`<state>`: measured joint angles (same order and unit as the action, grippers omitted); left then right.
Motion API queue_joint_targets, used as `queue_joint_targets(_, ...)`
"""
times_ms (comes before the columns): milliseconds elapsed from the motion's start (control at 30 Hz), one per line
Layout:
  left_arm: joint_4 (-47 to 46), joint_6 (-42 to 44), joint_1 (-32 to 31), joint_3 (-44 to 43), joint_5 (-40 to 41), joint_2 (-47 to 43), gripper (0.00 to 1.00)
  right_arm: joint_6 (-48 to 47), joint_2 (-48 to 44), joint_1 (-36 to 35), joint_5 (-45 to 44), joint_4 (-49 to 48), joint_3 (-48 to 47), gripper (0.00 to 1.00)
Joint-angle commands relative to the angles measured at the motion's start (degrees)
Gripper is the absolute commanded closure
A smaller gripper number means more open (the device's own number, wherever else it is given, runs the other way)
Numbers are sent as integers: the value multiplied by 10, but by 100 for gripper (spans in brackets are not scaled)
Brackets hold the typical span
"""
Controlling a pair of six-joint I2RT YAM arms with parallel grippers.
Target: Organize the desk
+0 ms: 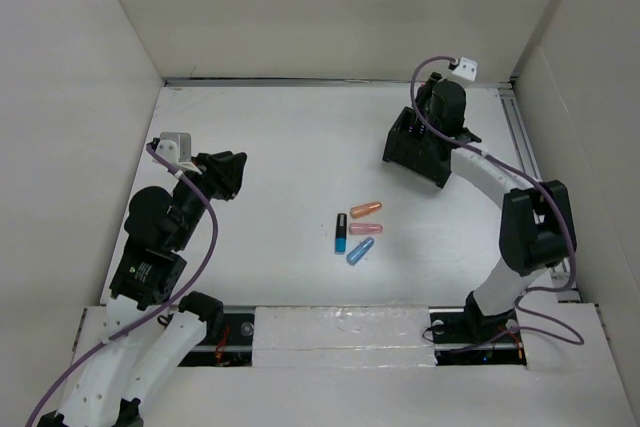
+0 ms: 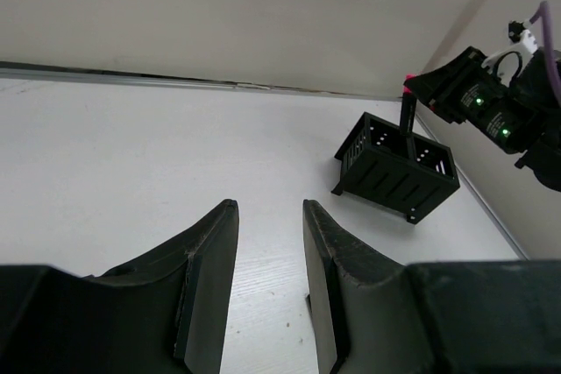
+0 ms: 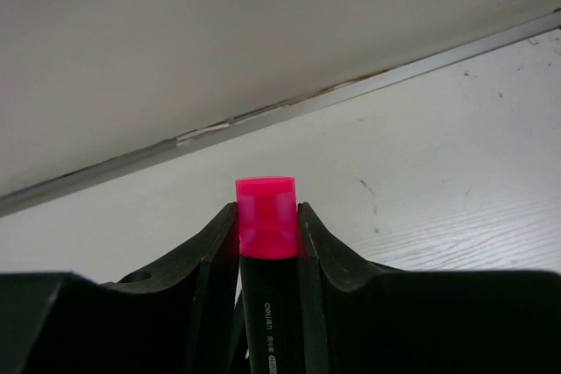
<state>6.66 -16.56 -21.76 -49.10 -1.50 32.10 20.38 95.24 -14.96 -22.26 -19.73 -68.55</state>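
The desk [image 1: 300,137] is a plain white tabletop. My right gripper [image 1: 437,112] is shut on a black highlighter with a pink cap [image 3: 266,203], pinched between both fingers [image 3: 217,243]. In the left wrist view the highlighter [image 2: 408,118] stands upright with its lower end inside a black slotted organizer [image 2: 394,168], which sits at the back right of the desk [image 1: 412,152]. My left gripper [image 1: 232,173] is open and empty [image 2: 269,209] over the left side of the desk, pointing toward the organizer.
At the desk's centre lie an orange highlighter [image 1: 366,209], a pink one [image 1: 365,229], a blue one [image 1: 360,250] and a black pen with a blue end [image 1: 341,233]. White wall panels enclose the back and both sides. A metal rail [image 1: 525,157] runs along the right edge.
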Motion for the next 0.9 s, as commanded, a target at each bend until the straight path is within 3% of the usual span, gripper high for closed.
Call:
queue_joint_targets(0,-23,6,-1,3,2,2,68,-36,30,0,-55,-42,-28,90)
queue_joint_targets(533,-23,6,-1,1,4,9,68,-75,60,-22,-132,-56,-18,85)
queue_joint_targets(833,-24,6,-1,2,-3,12,68,-47,27,-33,-136,-56,32,62)
queue_joint_targets(867,-24,6,-1,3,-1,11,68,-45,18,-39,-135,-58,37,55)
